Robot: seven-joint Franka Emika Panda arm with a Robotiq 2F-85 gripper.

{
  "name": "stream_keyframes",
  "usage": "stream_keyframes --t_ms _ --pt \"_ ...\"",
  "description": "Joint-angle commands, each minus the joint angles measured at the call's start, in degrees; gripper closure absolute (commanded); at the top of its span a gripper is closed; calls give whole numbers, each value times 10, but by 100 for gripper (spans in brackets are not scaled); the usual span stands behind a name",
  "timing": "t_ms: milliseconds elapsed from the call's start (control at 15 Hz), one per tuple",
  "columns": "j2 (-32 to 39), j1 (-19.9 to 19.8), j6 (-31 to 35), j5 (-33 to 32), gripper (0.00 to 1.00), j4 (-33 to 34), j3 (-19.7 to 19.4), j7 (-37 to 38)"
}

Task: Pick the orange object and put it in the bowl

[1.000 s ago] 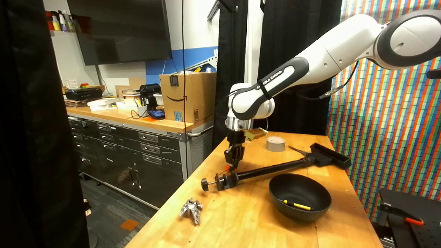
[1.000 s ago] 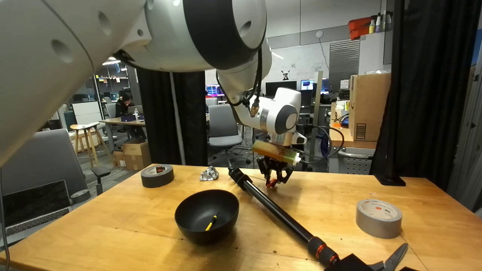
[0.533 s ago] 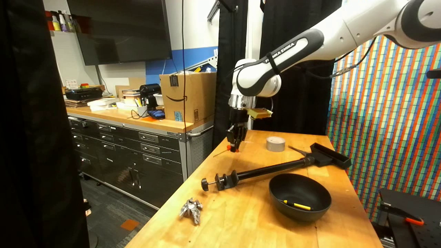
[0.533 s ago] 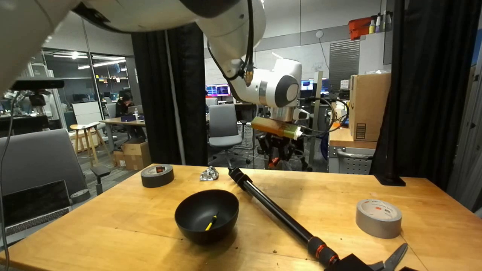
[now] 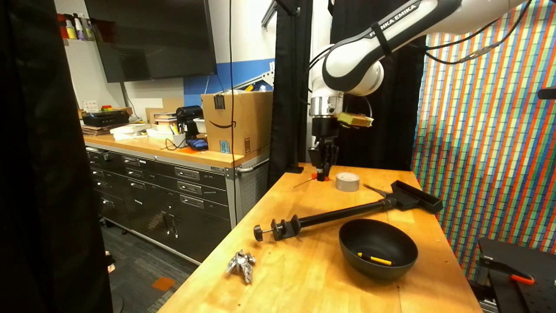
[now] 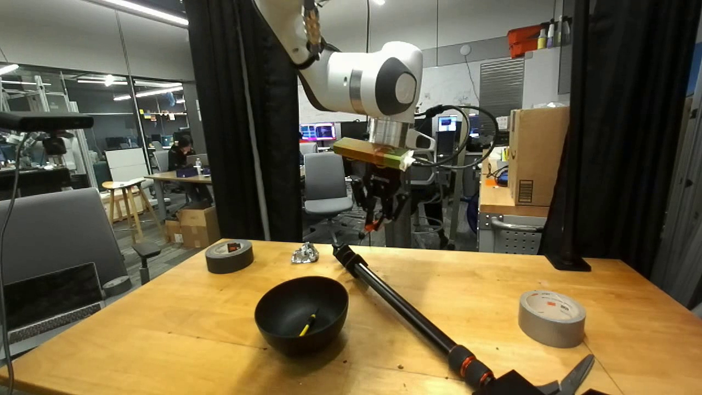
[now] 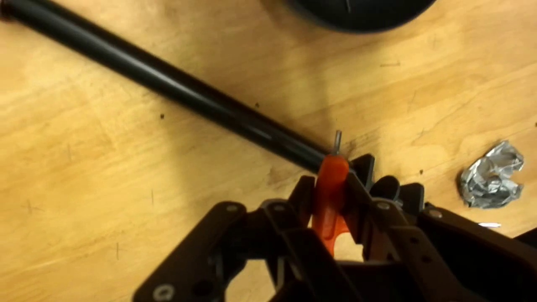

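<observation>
The orange object [image 7: 329,184] has an orange-red handle and a thin metal shaft. My gripper [image 7: 330,191] is shut on its handle, with one finger on each side, in the wrist view. Both exterior views show the object [image 5: 314,176] [image 6: 372,225] at the fingertips of the gripper [image 5: 322,174] [image 6: 381,218], held up above the table. The black bowl [image 5: 369,268] stands on the table, apart from and lower than the gripper. The bowl shows in an exterior view [image 6: 299,344], and its edge is at the top of the wrist view [image 7: 369,23].
A long black rod tool [image 6: 408,310] lies between gripper and bowl. A yellow-and-black pen-like item [image 5: 374,260] lies in the bowl. Grey tape [image 6: 551,323], dark tape [image 6: 229,260], crumpled foil [image 7: 491,178] and scissors [image 6: 576,376] are on the table.
The gripper, shut on the orange object, has risen from near the table beside the rod's clamp end. Over the last half second it has also shifted sideways. The bowl has not moved.
</observation>
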Motion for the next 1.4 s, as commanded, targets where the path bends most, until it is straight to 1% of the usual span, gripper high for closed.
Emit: stream_keyframes --t_ms 0,200,400,600,733,800,867,933,1000,1133,1200,1333 --pt "-108 18 -6 33 92 -123 -7 22" --pt "-165 33 -12 55 93 -194 -3 34" --pt "-207 51 -6 82 93 -254 1 45" --pt "-230 68 1 112 93 -295 5 48" --pt "-232 76 6 131 93 -312 6 42" --pt "-229 79 8 138 88 -317 6 39" --pt "-223 81 3 141 52 -318 5 40" --pt "-216 82 2 146 52 -317 4 38" --pt "-209 81 -10 127 72 -305 2 40" --pt "-207 81 -10 129 56 -310 2 40" --pt "-207 81 -10 130 52 -311 2 40" --pt "-207 81 -10 130 52 -311 2 40"
